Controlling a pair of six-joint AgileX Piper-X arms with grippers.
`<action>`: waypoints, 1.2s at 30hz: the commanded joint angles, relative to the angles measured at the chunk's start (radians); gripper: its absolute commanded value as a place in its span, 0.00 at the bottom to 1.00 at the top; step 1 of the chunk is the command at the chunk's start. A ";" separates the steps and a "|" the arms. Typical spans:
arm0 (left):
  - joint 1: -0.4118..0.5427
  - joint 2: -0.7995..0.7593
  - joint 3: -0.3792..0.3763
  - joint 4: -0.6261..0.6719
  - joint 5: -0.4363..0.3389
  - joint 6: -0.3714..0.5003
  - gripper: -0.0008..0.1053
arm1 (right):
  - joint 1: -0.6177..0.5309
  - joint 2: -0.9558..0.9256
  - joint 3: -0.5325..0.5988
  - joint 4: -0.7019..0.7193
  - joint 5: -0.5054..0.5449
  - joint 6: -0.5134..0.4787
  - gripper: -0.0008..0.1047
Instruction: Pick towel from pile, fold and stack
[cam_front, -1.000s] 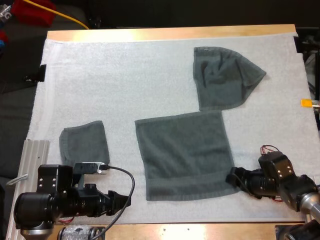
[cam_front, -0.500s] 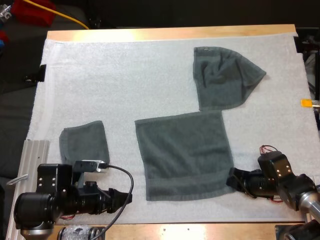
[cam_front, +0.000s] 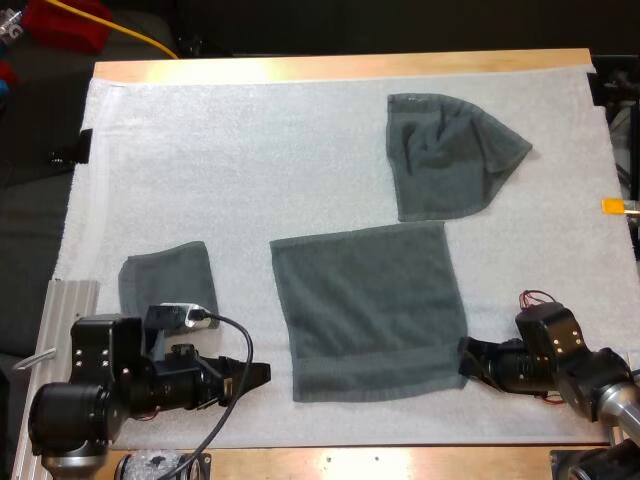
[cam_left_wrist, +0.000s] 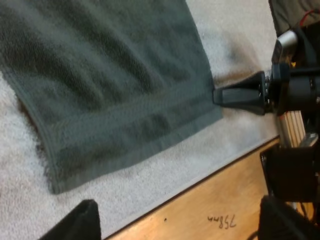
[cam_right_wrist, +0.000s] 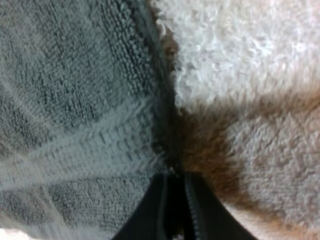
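At the near left of the white mat lies a small folded towel, dark grey-green and squared off, with soft rounded corners. Just near of it, the left gripper points right along the table. Its fingers stand wide apart and hold nothing, and they are short of the flat towel. That towel is the one in hand. It is spread as a near-square sheet in the middle of the mat, looped terry with a flatter woven band running left to right close to its near edge. Its near left corner lies to the right of the left gripper and a little nearer the near edge. The right gripper is already at the towel's right edge, beside the near right corner, pointing left. Its fingers are closed together at the hem, and whether any cloth is caught between them I cannot tell. So the right arm is nearer, and the left probably has to reach right to its corner. At the far right sits a crumpled towel, bunched and creased, apart from both grippers.
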 joint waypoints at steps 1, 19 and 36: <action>-0.012 0.011 0.006 -0.016 0.011 -0.014 0.60 | 0.001 0.005 0.005 0.010 -0.011 -0.013 0.01; -0.067 0.049 0.290 -0.211 0.006 -0.203 0.60 | 0.001 0.005 0.005 0.010 -0.019 -0.020 0.01; -0.219 0.264 0.290 -0.385 -0.024 -0.264 0.60 | 0.001 0.005 0.005 0.010 -0.021 -0.020 0.01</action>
